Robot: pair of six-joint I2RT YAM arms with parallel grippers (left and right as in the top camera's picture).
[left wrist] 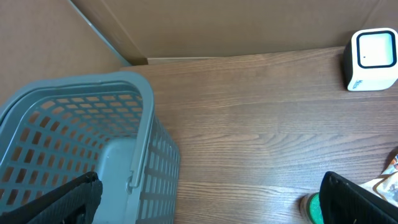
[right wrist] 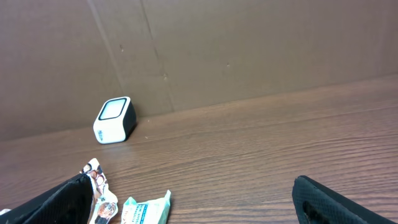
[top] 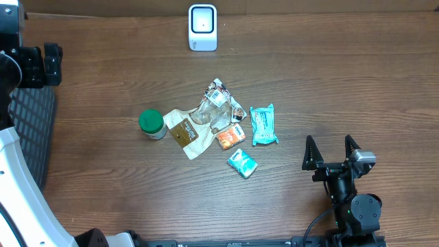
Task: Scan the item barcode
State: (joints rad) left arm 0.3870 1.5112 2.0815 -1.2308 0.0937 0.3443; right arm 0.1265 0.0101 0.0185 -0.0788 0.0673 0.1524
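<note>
Several items lie in a loose pile mid-table: a green-lidded jar (top: 151,124), a beige packet (top: 184,132), a patterned wrapper (top: 219,103), a small orange packet (top: 230,137) and two teal packets (top: 263,125) (top: 242,162). The white barcode scanner (top: 202,27) stands at the back. My right gripper (top: 331,149) is open and holds nothing, to the right of the pile. Its wrist view has the scanner (right wrist: 115,120) far off and a teal packet (right wrist: 146,210) low left. My left gripper (left wrist: 211,180) is open and holds nothing, above a basket edge, with the jar (left wrist: 311,208) low right in its wrist view.
A grey mesh basket (left wrist: 146,106) sits at the table's left side, also seen in the overhead view as the basket (top: 27,130). Brown cardboard walls close off the back. Bare wood lies between the pile and the scanner (left wrist: 372,59).
</note>
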